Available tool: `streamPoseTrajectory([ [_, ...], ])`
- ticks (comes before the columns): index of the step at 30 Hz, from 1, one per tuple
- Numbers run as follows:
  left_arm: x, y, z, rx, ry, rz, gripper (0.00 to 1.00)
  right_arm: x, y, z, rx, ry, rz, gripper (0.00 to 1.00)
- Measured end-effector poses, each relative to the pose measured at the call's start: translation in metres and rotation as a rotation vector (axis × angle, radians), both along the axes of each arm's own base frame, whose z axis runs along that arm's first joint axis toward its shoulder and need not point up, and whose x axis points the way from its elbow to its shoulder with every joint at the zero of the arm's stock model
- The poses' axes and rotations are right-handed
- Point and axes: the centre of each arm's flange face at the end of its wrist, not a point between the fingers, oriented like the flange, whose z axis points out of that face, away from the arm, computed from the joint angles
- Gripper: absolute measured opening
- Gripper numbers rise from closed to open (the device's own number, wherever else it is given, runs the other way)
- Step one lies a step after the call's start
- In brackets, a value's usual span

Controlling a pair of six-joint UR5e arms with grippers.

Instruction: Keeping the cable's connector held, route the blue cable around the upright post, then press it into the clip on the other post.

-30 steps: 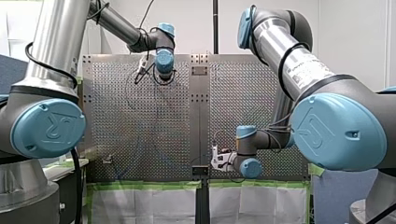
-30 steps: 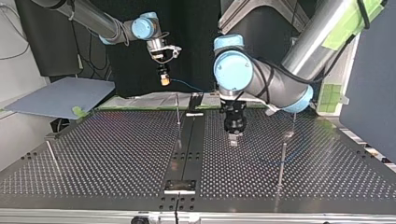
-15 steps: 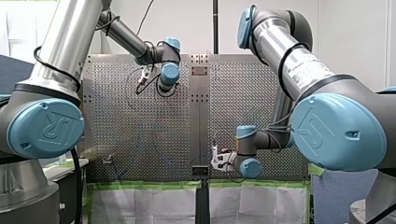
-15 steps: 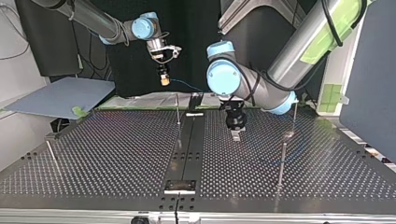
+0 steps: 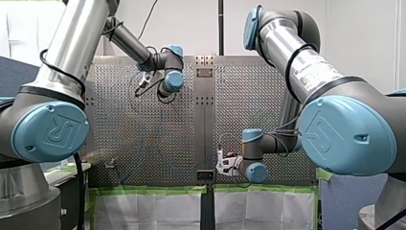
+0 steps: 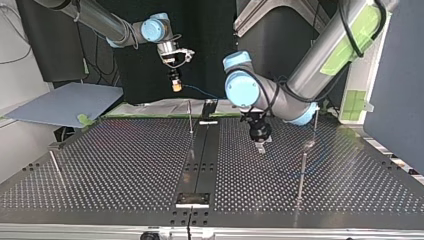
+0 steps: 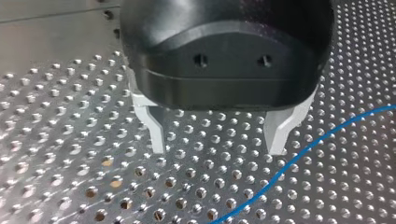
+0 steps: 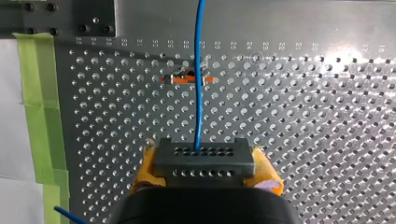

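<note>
Fingers of my left gripper (image 6: 260, 146) hang low over the perforated surface (image 6: 125, 165), top view. Left wrist view: they stand open, blue cable (image 7: 327, 135) just beside one. Right wrist view: my right gripper (image 8: 205, 167) clamps the connector (image 8: 204, 158), cable leading ahead.

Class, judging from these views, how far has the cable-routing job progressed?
Done: my right gripper is shut on the connector, blue cable trailing out. In hand: my left gripper hovers open over the table, cable beside one finger, not gripped. Left: routing round the post and pressing into the clip.
</note>
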Motion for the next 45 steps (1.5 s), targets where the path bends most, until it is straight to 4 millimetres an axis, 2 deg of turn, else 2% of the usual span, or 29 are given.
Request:
streamPoseTrajectory([
  [6, 0.010, -0.002, -0.008, -0.007, -0.023, -0.021, 1.00, 0.000, 0.000, 0.000, -0.002, 0.001, 0.000, 0.00],
  [16, 0.029, 0.013, -0.032, 0.003, -0.002, 0.006, 1.00, 0.001, 0.000, 0.000, -0.004, 0.000, 0.001, 0.00],
  [25, 0.040, 0.027, -0.034, -0.001, -0.005, 0.013, 1.00, 0.002, 0.001, 0.001, -0.007, -0.001, 0.004, 0.00],
  [28, 0.045, 0.032, -0.042, 0.002, 0.007, 0.017, 1.00, 0.002, 0.001, 0.001, -0.007, -0.002, 0.005, 0.00],
  [45, 0.061, 0.037, -0.061, -0.007, 0.020, 0.007, 1.00, 0.006, 0.005, 0.001, -0.008, -0.002, 0.015, 0.00],
])
